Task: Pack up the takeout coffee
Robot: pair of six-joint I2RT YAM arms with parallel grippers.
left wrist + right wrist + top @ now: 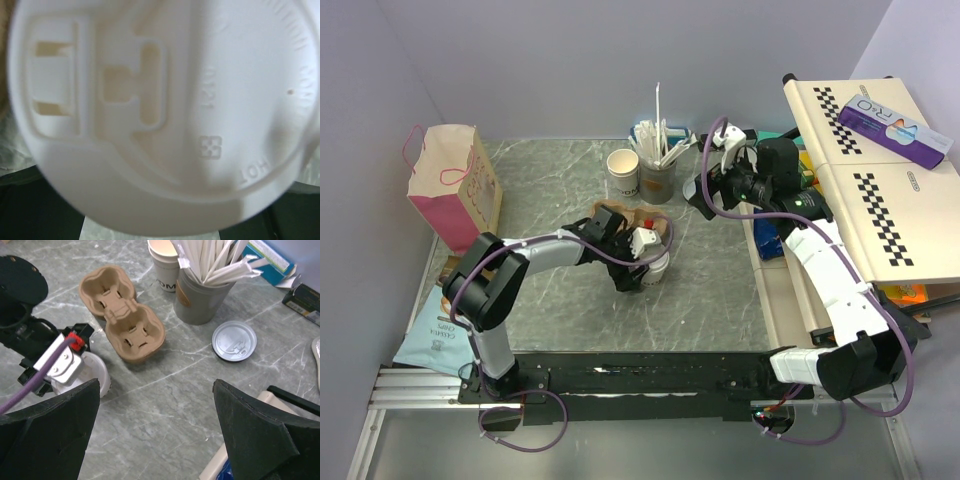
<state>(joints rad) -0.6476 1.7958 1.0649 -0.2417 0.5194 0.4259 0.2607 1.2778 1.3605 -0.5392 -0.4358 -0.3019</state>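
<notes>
The left gripper (645,257) sits over the coffee cup (658,268) on the surface just beside the cardboard cup tray (122,315), probably moving the lidded cup (160,120) (its jaws partly hidden; gripping or not, I cannot tell). The right gripper (156,390) hovers with jaws apart, empty.

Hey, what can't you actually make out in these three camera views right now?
Top view: the left gripper partly covers the white lidded cup; whether it grips cannot be told.
Left wrist view: the round white plastic lid fills the blurred frame; the cup is out of sight.
Right wrist view: the off-white paper cup is cut by the top edge.
</notes>
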